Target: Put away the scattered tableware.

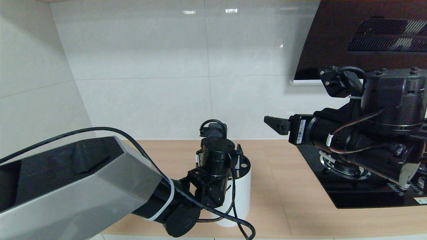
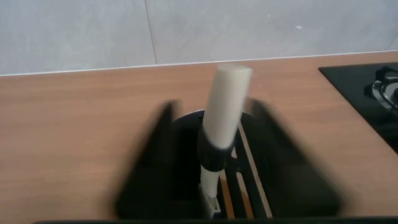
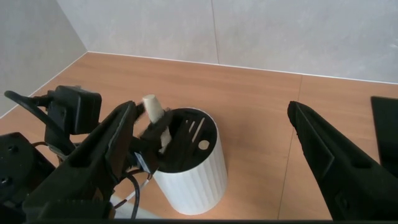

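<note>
**Left hand open over the white holder**

The left gripper hangs right over the white holder, which stands near the front edge of the wooden counter. Its two black fingers are spread wide. They stand one on each side of a tool with a cream handle and do not touch it. The tool stands in the holder's black top. It leans a little, and its handle sticks up out of the holder. A dark band goes around the handle lower down. The other end is down inside, so I cannot tell what kind of tool it is. Just beside it, some narrow slots are cut in the holder's top.

The right gripper is up in the air, off to the right of the holder and well apart from it. Its fingers are spread wide too, with nothing between them. It faces the holder.

Under the right arm, a black stove is set in the counter, with a round burner on it. Behind the counter is a wall of big pale tiles. A dark hood hangs on the wall above the stove.
</note>
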